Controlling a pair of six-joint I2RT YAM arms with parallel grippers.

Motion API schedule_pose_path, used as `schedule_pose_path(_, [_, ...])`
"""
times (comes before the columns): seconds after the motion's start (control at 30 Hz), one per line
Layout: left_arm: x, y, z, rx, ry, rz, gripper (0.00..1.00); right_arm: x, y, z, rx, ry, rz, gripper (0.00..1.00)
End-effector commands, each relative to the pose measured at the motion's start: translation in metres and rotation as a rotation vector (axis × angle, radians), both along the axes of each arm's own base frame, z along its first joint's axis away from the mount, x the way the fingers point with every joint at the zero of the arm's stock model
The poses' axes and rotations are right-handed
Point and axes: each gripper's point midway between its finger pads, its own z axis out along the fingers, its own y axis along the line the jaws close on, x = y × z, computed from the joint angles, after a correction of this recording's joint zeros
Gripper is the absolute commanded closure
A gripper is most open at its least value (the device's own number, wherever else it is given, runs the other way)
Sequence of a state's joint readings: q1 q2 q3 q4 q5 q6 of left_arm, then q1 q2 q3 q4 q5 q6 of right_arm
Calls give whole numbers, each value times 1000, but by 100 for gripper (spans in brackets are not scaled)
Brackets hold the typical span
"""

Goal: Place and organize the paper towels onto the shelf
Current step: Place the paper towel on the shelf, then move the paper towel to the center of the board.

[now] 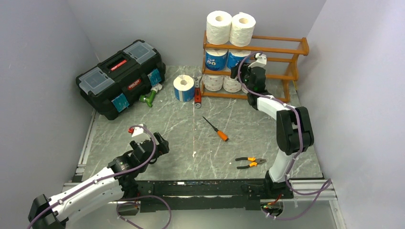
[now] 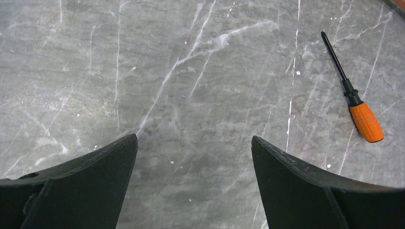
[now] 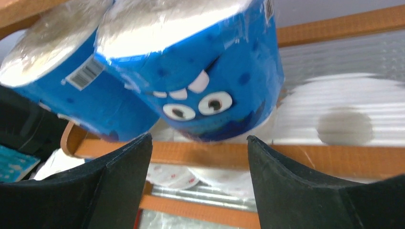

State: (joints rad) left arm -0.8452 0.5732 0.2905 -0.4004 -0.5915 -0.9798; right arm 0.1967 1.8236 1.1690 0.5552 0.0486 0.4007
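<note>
The shelf (image 1: 282,49) stands at the back right. Two white paper towels (image 1: 218,26) (image 1: 242,28) sit on its top, two blue-wrapped ones (image 1: 216,59) (image 1: 236,58) on the middle tier, and three white ones (image 1: 213,82) on the bottom tier. Another blue-wrapped roll (image 1: 184,88) stands on the table left of the shelf. My right gripper (image 3: 199,143) is open just in front of the blue roll with cartoon eyes (image 3: 210,71), and nothing is between its fingers. My left gripper (image 2: 194,140) hangs open over bare table.
A black toolbox (image 1: 122,76) sits at the back left, with a green tool (image 1: 149,98) and a red tool (image 1: 197,98) near it. An orange-handled screwdriver (image 1: 216,129) (image 2: 356,98) and pliers (image 1: 250,162) lie mid-table. Grey walls close in on both sides.
</note>
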Motion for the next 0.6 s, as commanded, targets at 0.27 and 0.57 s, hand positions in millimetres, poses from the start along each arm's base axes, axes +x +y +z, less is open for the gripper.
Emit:
schedule_pose_path(0.27, [8, -10, 26, -77, -85, -17, 4, -102, 5, 73, 67, -127, 27, 15])
schedule_pose_path(0.57, [28, -17, 75, -80, -158, 2, 1, -176, 11, -5, 141, 318, -287, 0])
